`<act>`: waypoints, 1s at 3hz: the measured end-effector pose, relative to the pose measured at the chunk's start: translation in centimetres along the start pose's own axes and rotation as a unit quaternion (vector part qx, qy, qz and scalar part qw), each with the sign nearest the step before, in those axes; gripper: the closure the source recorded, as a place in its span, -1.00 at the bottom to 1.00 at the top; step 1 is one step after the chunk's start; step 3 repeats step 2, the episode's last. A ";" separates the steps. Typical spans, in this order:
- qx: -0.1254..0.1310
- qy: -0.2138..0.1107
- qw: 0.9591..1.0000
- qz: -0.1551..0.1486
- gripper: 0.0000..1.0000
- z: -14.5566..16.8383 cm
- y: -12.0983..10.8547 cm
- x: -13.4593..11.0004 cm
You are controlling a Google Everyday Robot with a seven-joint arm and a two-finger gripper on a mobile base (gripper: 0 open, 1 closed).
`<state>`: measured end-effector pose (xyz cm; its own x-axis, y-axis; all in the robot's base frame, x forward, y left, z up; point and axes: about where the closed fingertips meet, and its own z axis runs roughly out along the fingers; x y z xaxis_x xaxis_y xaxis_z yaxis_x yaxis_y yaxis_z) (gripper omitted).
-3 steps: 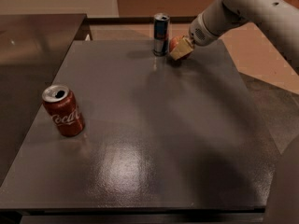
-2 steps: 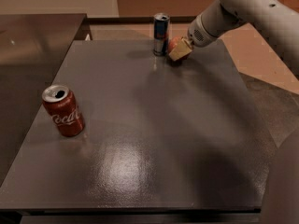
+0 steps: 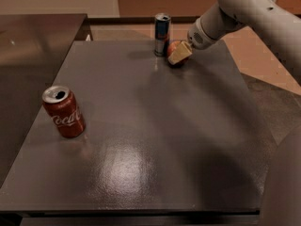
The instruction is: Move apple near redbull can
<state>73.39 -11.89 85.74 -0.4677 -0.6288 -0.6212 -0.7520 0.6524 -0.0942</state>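
**Scene layout**

1. The surface (image 3: pixel 155 126) is a dark grey, slightly glossy tabletop that carries 3 items: 2 cans and 1 piece of fruit.
2. The redbull can (image 3: pixel 162 34) stands upright near the far edge of the surface, right of its centre line.
3. The apple (image 3: pixel 172 47) rests just beside the redbull can, on the can's right and slightly nearer the camera. Only a narrow gap, if any, separates them; contact cannot be confirmed.
4. A Coca-Cola can (image 3: pixel 64 111) stands upright near the left edge of the surface, well apart from the other 2 items.

**Arm and gripper**

1. The white arm (image 3: pixel 235 13) enters from the upper right and slopes down and left toward the far edge of the surface.
2. The gripper (image 3: pixel 179 53) is located at the apple. Its pale tip overlaps the apple's right front side and hides that part of the fruit. The apple's red skin shows to the left of the tip and below it.
3. Gripper state: cannot be determined. The view does not show whether the gripper is clamped on the apple or released from it.

**Surroundings**

1. A second, darker counter (image 3: pixel 37 36) adjoins the surface on the left.
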 end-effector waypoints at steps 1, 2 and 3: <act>-0.001 0.001 1.000 0.000 -1.00 0.2 0.1 0.0; -0.001 0.001 1.000 0.000 -1.00 0.2 0.1 0.0; -0.001 0.001 1.000 0.000 -1.00 0.2 0.1 0.0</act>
